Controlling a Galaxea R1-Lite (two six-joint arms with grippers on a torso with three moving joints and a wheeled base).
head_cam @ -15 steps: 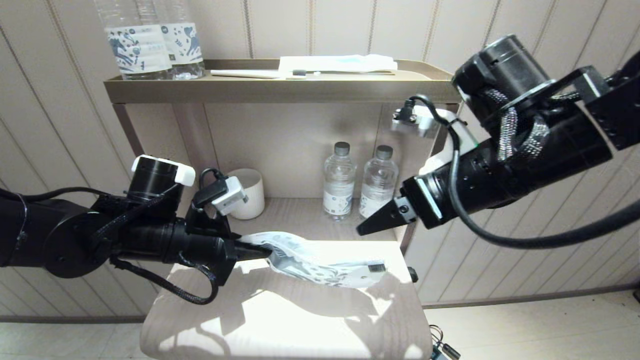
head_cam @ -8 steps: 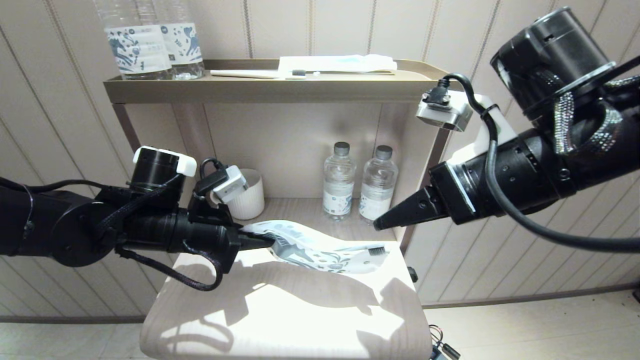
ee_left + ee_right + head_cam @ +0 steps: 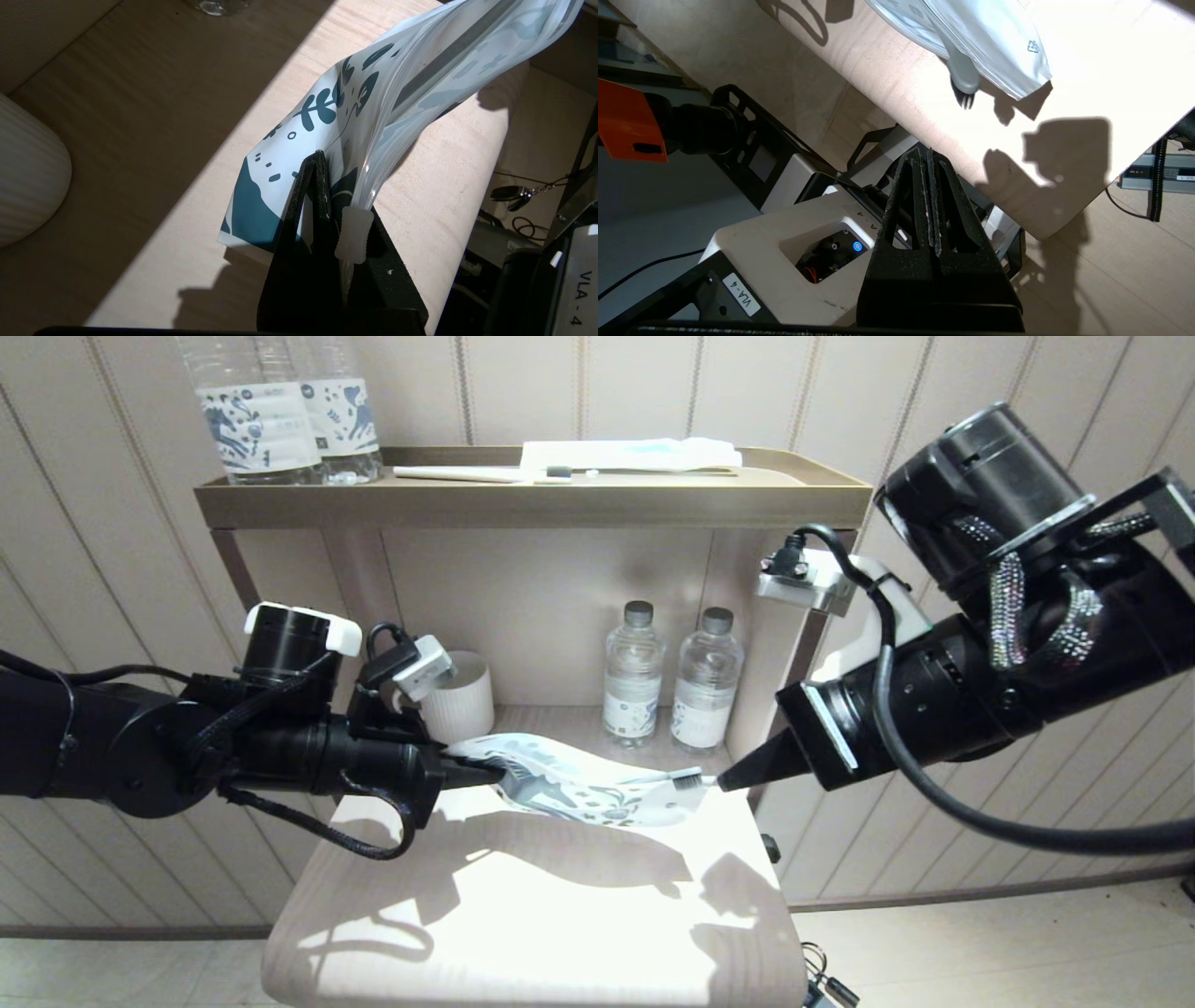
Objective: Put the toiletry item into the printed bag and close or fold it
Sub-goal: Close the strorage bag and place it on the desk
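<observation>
Toothbrush (image 3: 653, 782): handle mostly inside the pouch (image 3: 569, 786), seen only as a dark band through the film; only the bristle head shows at the open end. Pouch corner is covered by the left gripper (image 3: 481, 773). Whether the right gripper (image 3: 724, 781) touches the bristle head cannot be told. Top-shelf bottles (image 3: 280, 411) are cut off by the upper edge. Cup (image 3: 459, 695) is partly behind the left wrist camera.

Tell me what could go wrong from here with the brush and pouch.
The toothbrush head pokes out of the printed bag, so it may slide out or block the zip. Only the left pincer holds the bag, by one corner. The shut right pincer beside the bristles could knock them.
</observation>
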